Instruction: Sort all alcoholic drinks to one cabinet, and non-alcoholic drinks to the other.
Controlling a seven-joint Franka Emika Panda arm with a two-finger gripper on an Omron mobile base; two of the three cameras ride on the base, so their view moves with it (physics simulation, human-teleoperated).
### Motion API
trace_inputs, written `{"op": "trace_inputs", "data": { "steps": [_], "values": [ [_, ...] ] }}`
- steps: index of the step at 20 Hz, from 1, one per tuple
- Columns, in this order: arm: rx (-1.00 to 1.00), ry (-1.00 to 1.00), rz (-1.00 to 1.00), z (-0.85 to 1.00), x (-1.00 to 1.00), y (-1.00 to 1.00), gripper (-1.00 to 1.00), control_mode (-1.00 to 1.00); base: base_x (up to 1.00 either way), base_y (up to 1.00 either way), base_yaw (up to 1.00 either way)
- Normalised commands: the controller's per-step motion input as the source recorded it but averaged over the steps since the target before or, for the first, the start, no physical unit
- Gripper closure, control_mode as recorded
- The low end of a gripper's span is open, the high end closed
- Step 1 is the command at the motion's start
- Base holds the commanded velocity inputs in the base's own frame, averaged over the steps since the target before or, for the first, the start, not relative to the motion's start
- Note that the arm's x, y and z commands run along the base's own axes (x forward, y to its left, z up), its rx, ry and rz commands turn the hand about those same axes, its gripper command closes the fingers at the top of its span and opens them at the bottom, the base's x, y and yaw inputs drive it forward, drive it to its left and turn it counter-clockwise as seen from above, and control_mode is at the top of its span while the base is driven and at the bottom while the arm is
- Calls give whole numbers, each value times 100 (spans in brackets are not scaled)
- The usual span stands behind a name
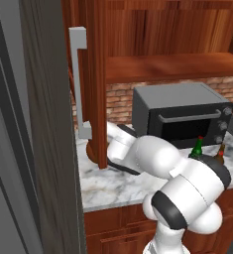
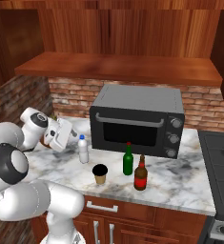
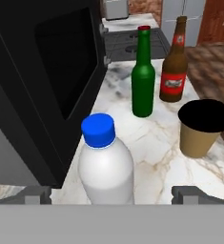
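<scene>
My gripper (image 2: 69, 135) is wide open and holds nothing. The white bottle (image 3: 105, 164) with the blue cap stands right in front of me, straight up on the counter (image 2: 180, 183). My two fingertips (image 3: 37, 194) stick out on both sides of it, down low, but they do not touch it yet. So I think I just need to slide forward a little and then squeeze.

The black oven (image 2: 138, 119) is very close beside the bottle (I must not bump it). Behind the bottle, farther away, stand the green bottle (image 3: 143, 76) and the brown bottle (image 3: 174, 64) with the red label, next to each other. The paper cup (image 3: 203, 127) with the black lid sits off to the other side, apart from the white bottle. Nothing stands between me and the white bottle.
</scene>
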Motion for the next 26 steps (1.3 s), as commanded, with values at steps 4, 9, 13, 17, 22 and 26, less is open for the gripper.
{"op": "trace_inputs", "data": {
  "steps": [4,9,13,17,22,26],
  "values": [
    [-2,1,0,-6,11,-3,-100,-100,0,0,0],
    [-3,5,0,-4,8,-8,-100,-100,0,0,0],
    [-3,9,0,-4,5,-11,-100,-100,0,0,0],
    [-3,8,0,-2,1,-14,-100,-100,0,0,0],
    [-4,6,0,-2,0,-14,-100,-100,0,0,0],
    [-4,6,0,-7,0,-12,-100,-100,0,0,0]
  ]
}}
